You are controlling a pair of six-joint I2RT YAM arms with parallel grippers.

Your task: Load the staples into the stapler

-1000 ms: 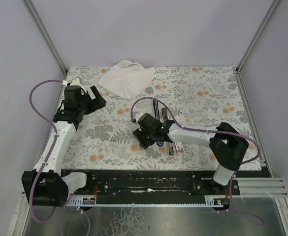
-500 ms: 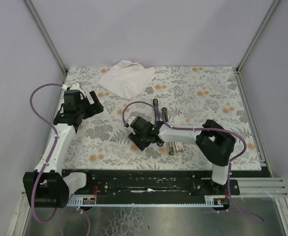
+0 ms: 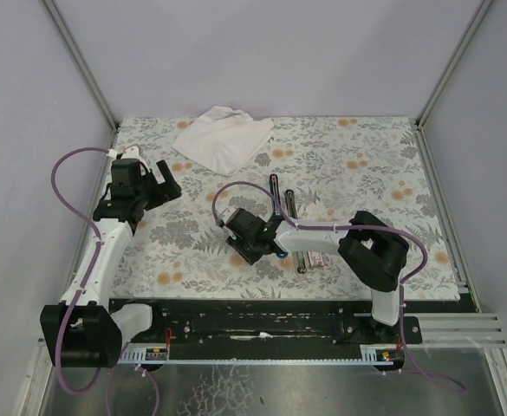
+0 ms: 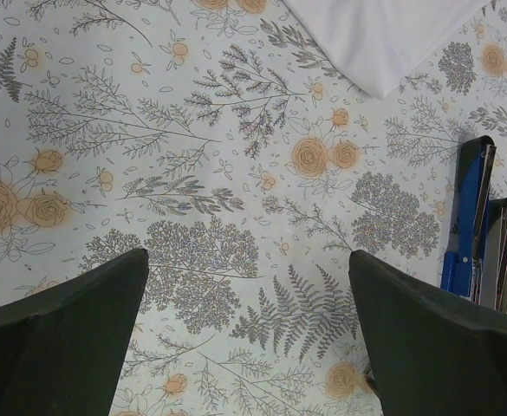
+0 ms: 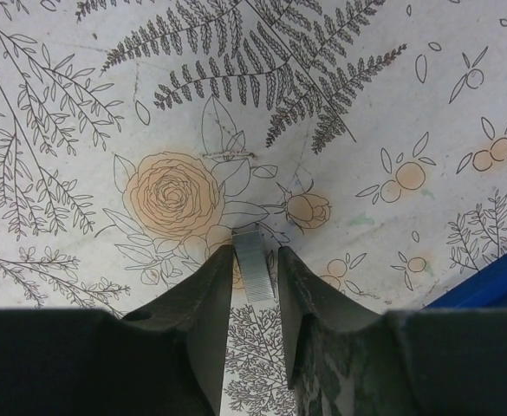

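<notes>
- Since a second ago, my right gripper [image 5: 255, 250] has come down to the table [image 3: 366, 173] and its jaws have narrowed.
- Right jaws are narrow, closing around a silvery staple strip [image 5: 255, 279] low over the table's near middle.
- Blue stapler [image 5: 494, 279] lies just beside, toward the right edge, with the staple box [image 3: 317, 258] beyond it.
- Left gripper [image 4: 246, 258] is spread wide and holds nothing, near the left edge.
- White cloth [image 3: 223, 139] lies at the far edge.
</notes>
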